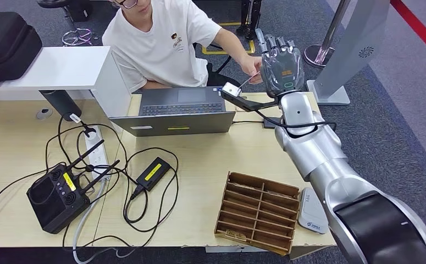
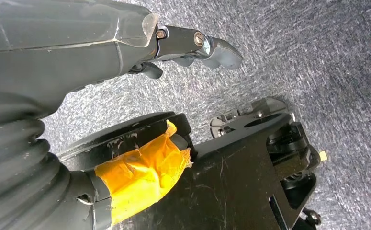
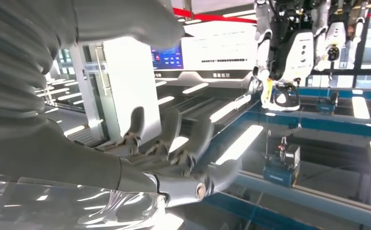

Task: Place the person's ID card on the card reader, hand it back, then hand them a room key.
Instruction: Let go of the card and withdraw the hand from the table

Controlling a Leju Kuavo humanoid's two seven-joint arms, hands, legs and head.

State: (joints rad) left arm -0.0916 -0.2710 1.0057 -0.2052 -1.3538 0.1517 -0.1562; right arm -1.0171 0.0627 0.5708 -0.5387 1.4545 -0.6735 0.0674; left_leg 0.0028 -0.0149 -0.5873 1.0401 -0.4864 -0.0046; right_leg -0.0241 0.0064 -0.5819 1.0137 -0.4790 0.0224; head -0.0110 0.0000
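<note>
Where fingers spread, right hand empty.

Right hand raised, fingers spread apart and slightly curled, nothing held; thick grey thumb sticks out beside them. Grey ribbed cover and clear plastic wrap sit behind the hand. Beyond: a white pillar, a blue display screen, long ceiling light strips, and a white-and-black robot body hanging on a rig.
</note>
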